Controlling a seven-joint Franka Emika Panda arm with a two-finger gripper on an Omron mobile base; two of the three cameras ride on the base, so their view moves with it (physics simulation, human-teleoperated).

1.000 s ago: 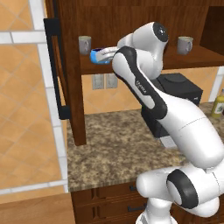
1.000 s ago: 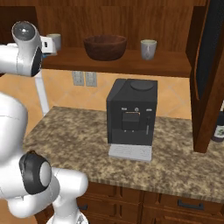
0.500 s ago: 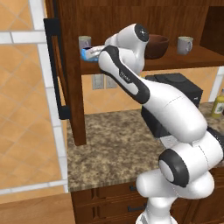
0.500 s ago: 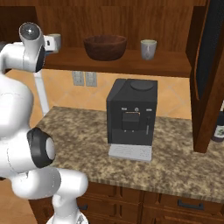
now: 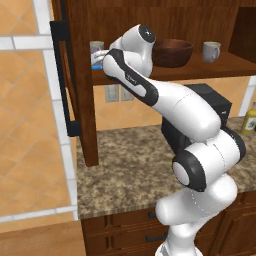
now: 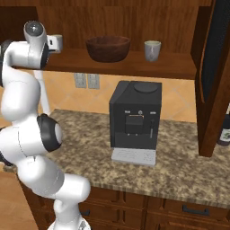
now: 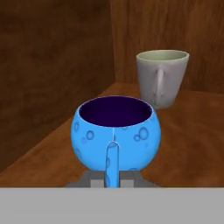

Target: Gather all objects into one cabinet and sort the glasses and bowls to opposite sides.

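Now the arm has swung left along the cabinet point(image 5: 82, 100) shelf compared with a second ago, when the blue mug point(image 7: 114, 133) sat slightly further right, beside the rear pale mug; half a second ago it was already near the left wall, and it's tucked in there now. Gripper point(image 7: 112, 180) is clamped shut on the blue mug's handle, fingertips point(image 7: 127, 178) pinching it from both sides in the hand view. Mug looks upright, base at or just above the shelf board; can't tell if it's actually touching down, the bottom is hidden behind the fingers.

A pale mug point(image 7: 162, 78) stands just behind it in the left corner, close but apart. In the left base view the blue mug point(image 5: 97, 62) is a sliver peeking past the wrist, beside that same pale mug point(image 5: 97, 49). Wooden bowl point(image 6: 108, 47) sits mid-shelf, and a second pale mug point(image 6: 152, 50) is right of it, well apart from the other two.

Meaning for the task: blue mug is basically at its drop spot on the left side with one pale mug. Probably release comes next. The right-hand pale mug is on the wrong side of the bowl, so sorting isn't finished; either it or the bowl likely has to move.

Risk: knocking the rear mug when letting go.
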